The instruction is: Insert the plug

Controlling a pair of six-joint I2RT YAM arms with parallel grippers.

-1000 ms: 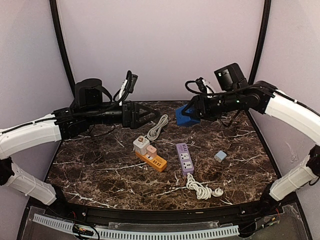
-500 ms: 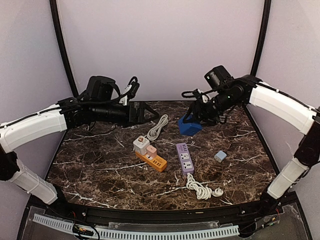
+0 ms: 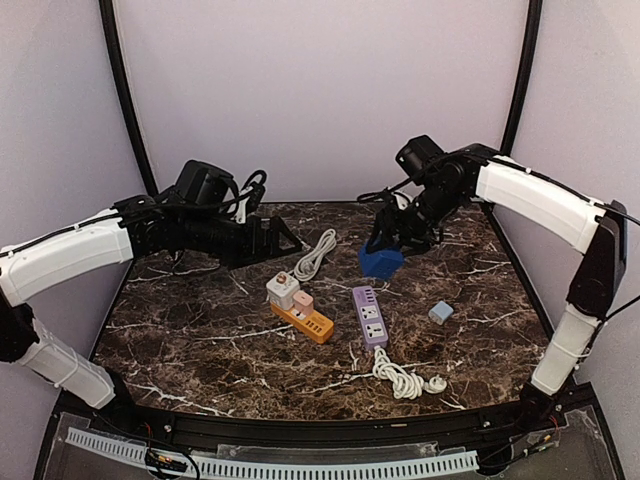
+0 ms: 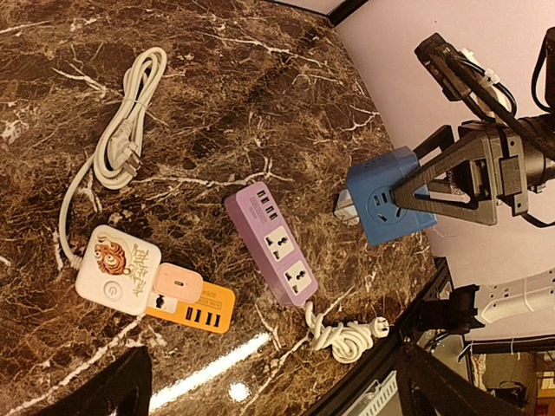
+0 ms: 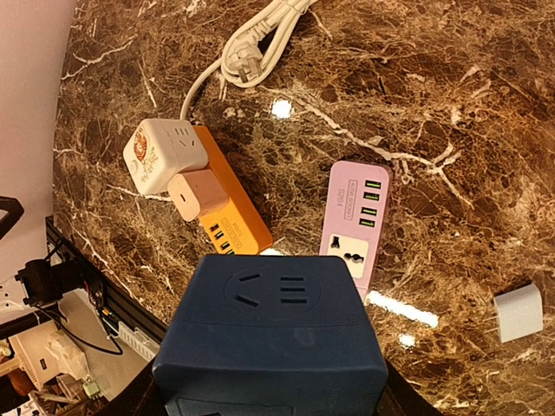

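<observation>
One brown marble tabletop (image 3: 200, 330); plain pale walls (image 3: 320, 90), perhaps lilac-tinted.

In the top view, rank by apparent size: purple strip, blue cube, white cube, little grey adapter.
1. The purple strip and the blue cube look alike; the cube is partly covered, so I won't rank them.
2. The white cube.
3. The grey adapter.

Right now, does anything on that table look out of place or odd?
Only the blue socket cube: the right gripper holds it up off the marble table, while the orange strip and purple strip lie flat. Nothing looks damaged or spilled.
</observation>
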